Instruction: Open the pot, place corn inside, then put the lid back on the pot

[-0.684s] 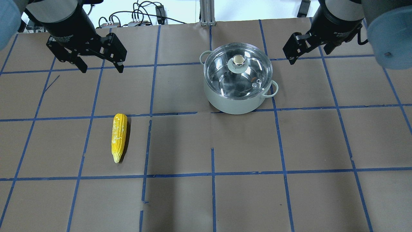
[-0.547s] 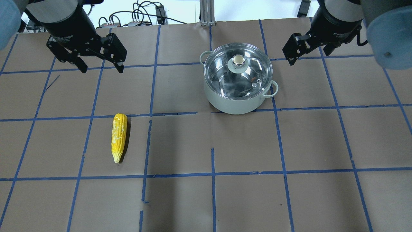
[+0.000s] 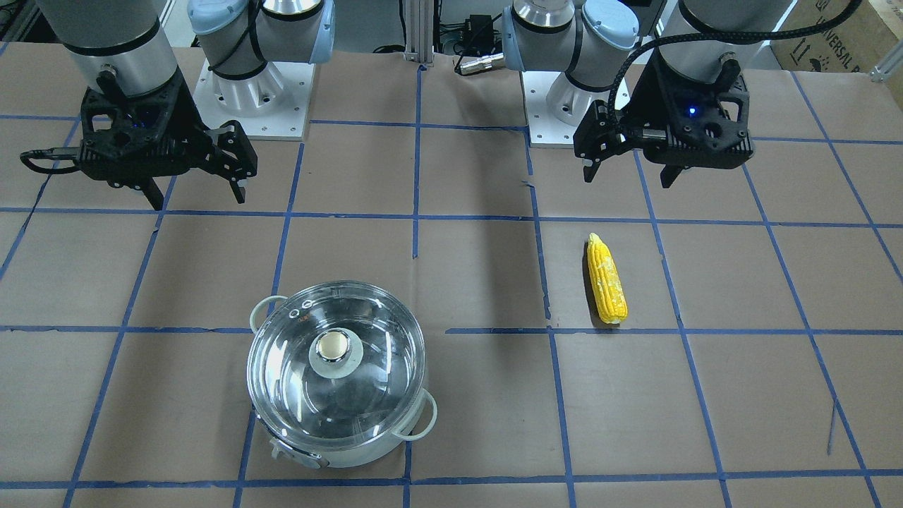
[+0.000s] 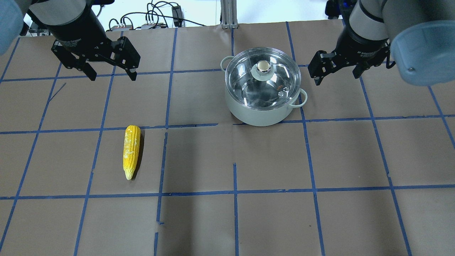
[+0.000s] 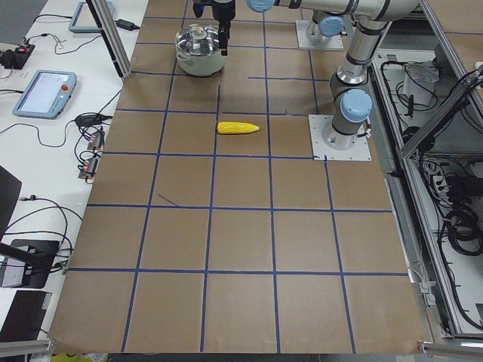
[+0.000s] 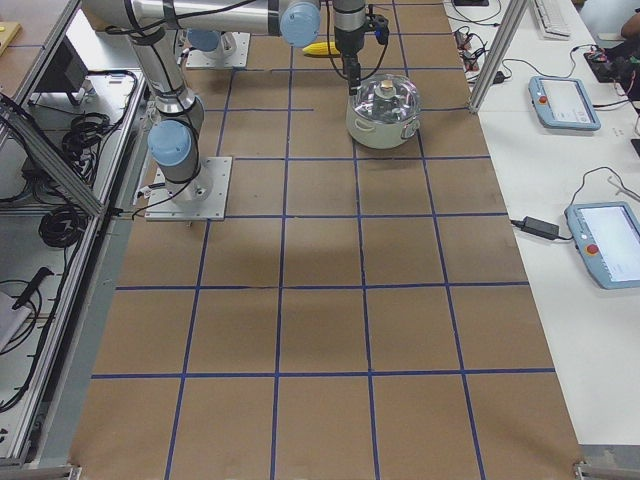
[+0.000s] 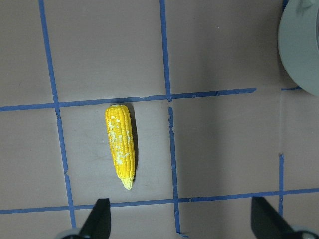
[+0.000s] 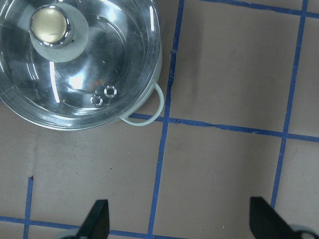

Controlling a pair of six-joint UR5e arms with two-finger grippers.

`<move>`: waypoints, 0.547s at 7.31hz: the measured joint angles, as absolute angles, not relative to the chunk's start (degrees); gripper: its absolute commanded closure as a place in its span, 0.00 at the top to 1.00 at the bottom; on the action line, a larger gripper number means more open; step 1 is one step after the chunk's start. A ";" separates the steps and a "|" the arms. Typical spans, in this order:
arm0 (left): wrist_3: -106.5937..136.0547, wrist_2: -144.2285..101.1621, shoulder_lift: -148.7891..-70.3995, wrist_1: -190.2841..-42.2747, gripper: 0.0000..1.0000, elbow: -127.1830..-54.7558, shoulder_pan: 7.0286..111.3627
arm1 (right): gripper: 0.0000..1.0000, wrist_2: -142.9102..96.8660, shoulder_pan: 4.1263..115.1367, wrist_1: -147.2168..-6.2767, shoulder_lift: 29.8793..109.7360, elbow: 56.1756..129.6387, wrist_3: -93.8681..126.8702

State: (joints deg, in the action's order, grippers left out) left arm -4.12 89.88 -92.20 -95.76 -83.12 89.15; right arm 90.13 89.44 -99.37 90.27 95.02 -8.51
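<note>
Overhead exterior — yellow corn (image 4: 131, 151), whitish patches, pot (image 4: 261, 116) apparently lidded.

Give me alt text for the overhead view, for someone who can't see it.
A steel pot sits upper centre on a brown, blue-gridded table, its glass lid on. A yellow corn cob lies lower left. The open left gripper hovers upper left; the open right gripper hovers just right of the pot, touching nothing.

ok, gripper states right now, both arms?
Left gripper: open, holding nothing.
Right gripper: open, holding nothing.
</note>
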 measured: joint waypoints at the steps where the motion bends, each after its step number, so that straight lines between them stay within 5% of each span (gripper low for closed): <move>1: -3.95 89.97 -92.20 -95.91 1.00 -83.09 89.21 | 1.00 89.78 89.79 -99.69 89.40 94.69 -7.78; 4: -4.06 90.04 -92.25 -96.06 1.00 -83.17 89.36 | 1.00 90.26 94.10 -99.95 81.44 86.21 -5.59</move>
State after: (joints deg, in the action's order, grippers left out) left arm -4.06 90.04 -92.25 -96.06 -83.17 89.36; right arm 90.26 94.10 -99.95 81.44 86.21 -5.59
